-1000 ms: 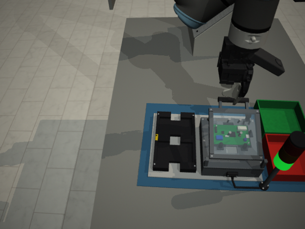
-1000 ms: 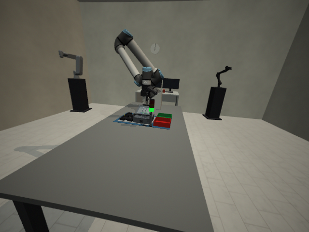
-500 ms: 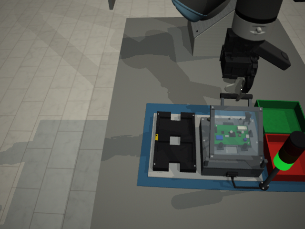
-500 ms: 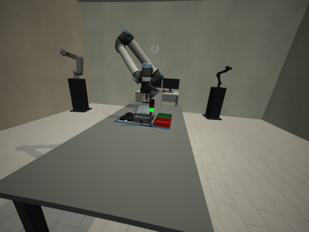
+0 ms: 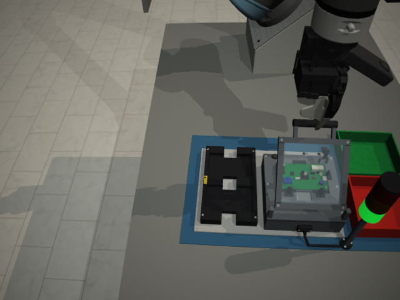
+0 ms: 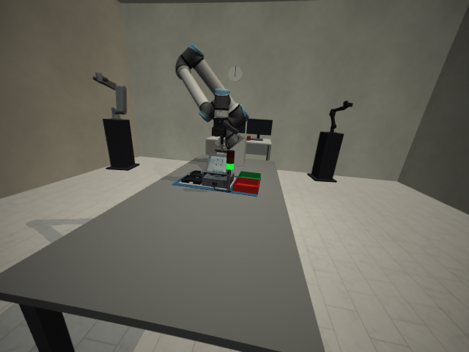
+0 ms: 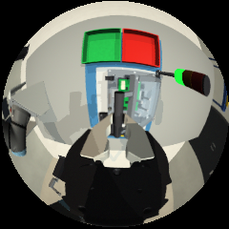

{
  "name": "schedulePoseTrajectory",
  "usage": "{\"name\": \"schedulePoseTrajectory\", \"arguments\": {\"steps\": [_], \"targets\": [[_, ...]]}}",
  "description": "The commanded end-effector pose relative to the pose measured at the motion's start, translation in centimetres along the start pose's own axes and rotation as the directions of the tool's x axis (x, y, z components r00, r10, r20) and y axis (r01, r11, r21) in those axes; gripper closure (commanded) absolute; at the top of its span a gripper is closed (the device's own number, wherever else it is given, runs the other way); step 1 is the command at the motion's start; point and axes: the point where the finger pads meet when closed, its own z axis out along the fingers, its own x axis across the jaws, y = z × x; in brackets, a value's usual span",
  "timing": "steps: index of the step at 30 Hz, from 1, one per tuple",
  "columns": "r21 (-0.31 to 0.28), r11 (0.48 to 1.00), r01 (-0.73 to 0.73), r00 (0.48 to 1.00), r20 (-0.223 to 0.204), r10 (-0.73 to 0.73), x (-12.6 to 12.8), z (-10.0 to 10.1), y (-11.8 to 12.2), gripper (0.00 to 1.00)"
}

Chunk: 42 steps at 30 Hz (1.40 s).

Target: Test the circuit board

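The green circuit board [image 5: 300,182] [image 7: 123,85] lies flat in the dark tester [image 5: 300,220] [image 6: 216,178], component side up. The tester's clear lid [image 5: 279,170] [image 6: 218,163] is unlatched and tilted up at its handle edge. My gripper [image 5: 319,120] [image 6: 222,145] [image 7: 118,114] is shut on the lid's black handle bar [image 5: 302,122] [image 7: 118,111] above the tester's far side. The signal light [image 5: 373,211] [image 6: 229,166] [image 7: 179,76] shows green. The black tray [image 5: 213,180] left of the tester holds no board.
The green bin [image 5: 365,134] [image 6: 250,174] [image 7: 101,46] and red bin [image 5: 381,230] [image 6: 246,185] [image 7: 139,46] stand right of the tester. Everything sits on a blue mat [image 5: 194,232]. The light's post stands at the tester's front right corner.
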Motion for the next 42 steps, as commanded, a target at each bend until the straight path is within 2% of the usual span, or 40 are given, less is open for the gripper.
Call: {"name": "schedulePoseTrajectory", "arguments": {"steps": [1,4,18,42], "targets": [[0.003,1.0,-0.008,1.0,-0.005,0.008,2.8,-2.0,0.0,1.0],[0.003,1.0,-0.008,1.0,-0.005,0.008,3.1,-2.2,0.0,1.0],[0.002,1.0,-0.01,1.0,-0.003,0.01,7.5,-4.3,0.1,1.0],[0.002,1.0,-0.01,1.0,-0.002,0.01,12.9,-5.3,0.3,1.0]]}}
